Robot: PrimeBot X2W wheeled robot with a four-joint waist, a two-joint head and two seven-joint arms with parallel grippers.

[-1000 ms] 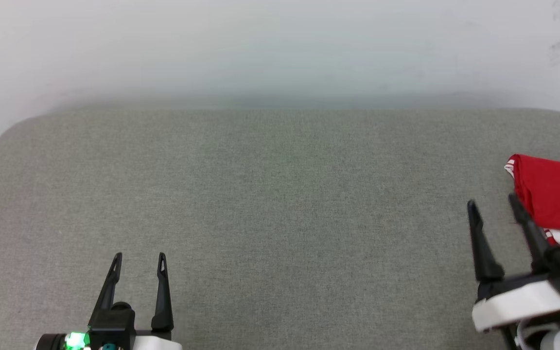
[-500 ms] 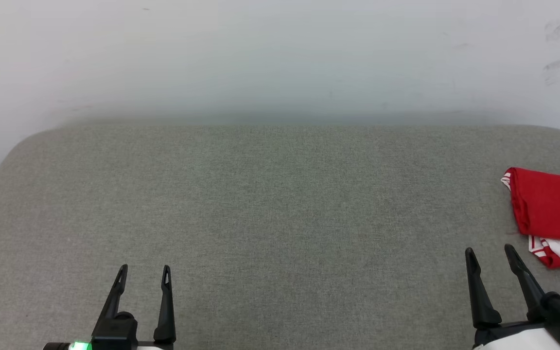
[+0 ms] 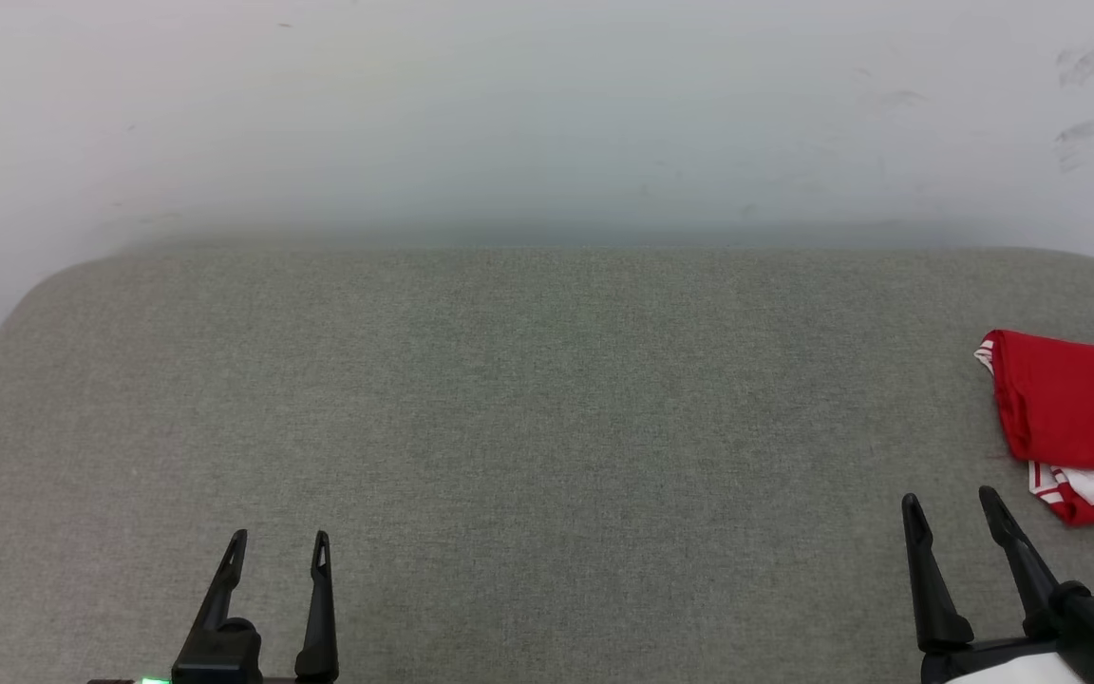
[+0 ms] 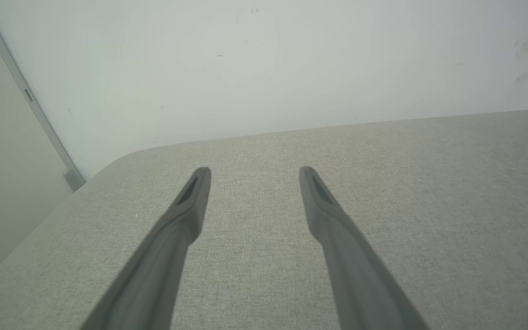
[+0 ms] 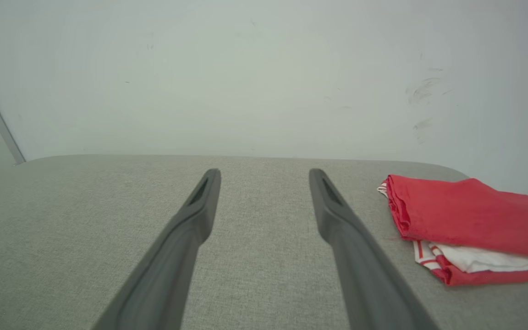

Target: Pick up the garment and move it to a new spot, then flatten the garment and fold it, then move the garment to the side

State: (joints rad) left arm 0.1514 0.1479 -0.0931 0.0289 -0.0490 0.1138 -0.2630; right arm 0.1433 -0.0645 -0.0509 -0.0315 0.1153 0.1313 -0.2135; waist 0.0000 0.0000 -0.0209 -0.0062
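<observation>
In the head view, locate the garment [image 3: 1074, 408], a folded red jersey T-shirt with white sleeves and red-and-white striped trim. It lies at the right edge of the grey fabric-covered padded surface [image 3: 547, 408] and is partly cut off by the frame. The right gripper [image 3: 948, 498] sits at the lower right, its two dark fingers spread apart and holding nothing. Its fingertips lie just left of the garment's near corner, close but not touching. The left gripper [image 3: 281, 537], at the lower left, is likewise spread and empty, well apart from the garment. In the left wrist view, observe both fingers parted over bare grey fabric, with the pale wall [image 4: 264, 68] beyond. In the right wrist view, the garment lies to the right of the fingers, near but apart, with the red layer on top and the white sleeve and striped trim beneath. Compared with one second ago, the head camera has shifted. The right gripper has drawn back: one finger then overlapped the garment's left edge and now stands clear. The fold is unchanged.
</observation>
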